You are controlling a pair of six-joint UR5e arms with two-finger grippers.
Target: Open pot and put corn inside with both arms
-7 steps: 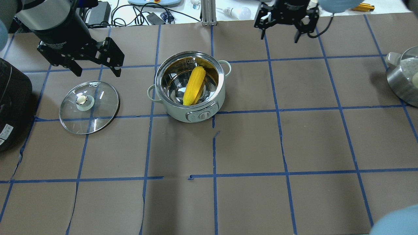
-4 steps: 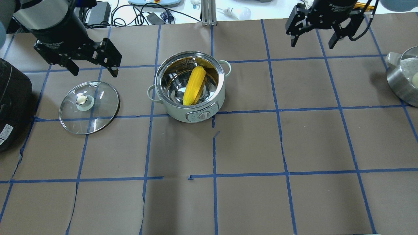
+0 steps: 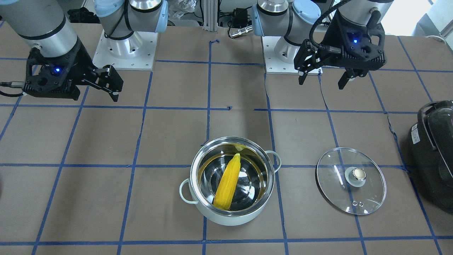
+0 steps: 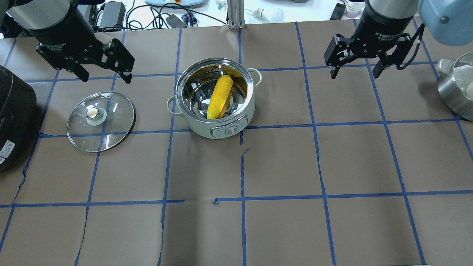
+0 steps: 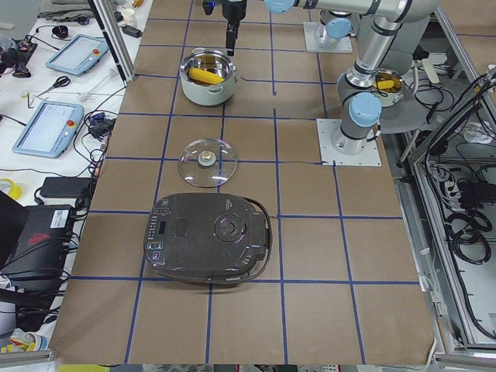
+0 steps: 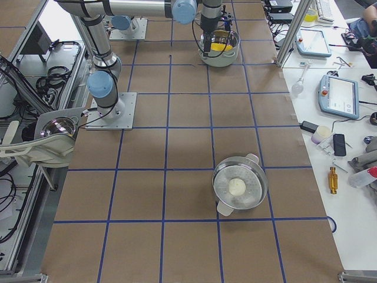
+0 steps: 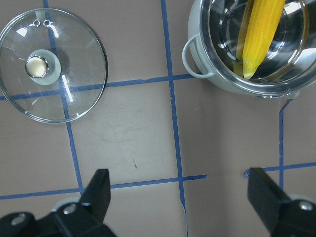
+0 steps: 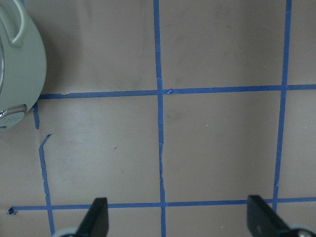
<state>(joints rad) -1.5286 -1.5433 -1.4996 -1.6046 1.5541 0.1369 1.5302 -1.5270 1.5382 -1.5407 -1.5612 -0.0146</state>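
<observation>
**Fingers wide apart on both grippers, corn already in the open pot**

The left gripper hangs above the table with its jaws spread and nothing between them. It sits beyond the lid and to the left of the pot. The right gripper is just as open and empty, well apart from the pot on the other side. Each wrist view shows only bare brown paper and blue tape lines between the two fingertips.

Both parts of the job look done. The glass lid lies flat on the table, knob up, near the pot but not touching it. The corn rests inside. What is left seems to be only a retreat: both arms can draw away while staying clear of the pot's loop handles and the lid, with no further grasp needed.

The corn is a bright yellow cob with rows of kernels, tapering to a point. It lies aslant across the shiny steel interior, with its pointed end toward the robot's side and its blunt end against the far wall. Yellow reflections show on the steel around it. It spans nearly the full width of the pot and sits below the rim.
</observation>
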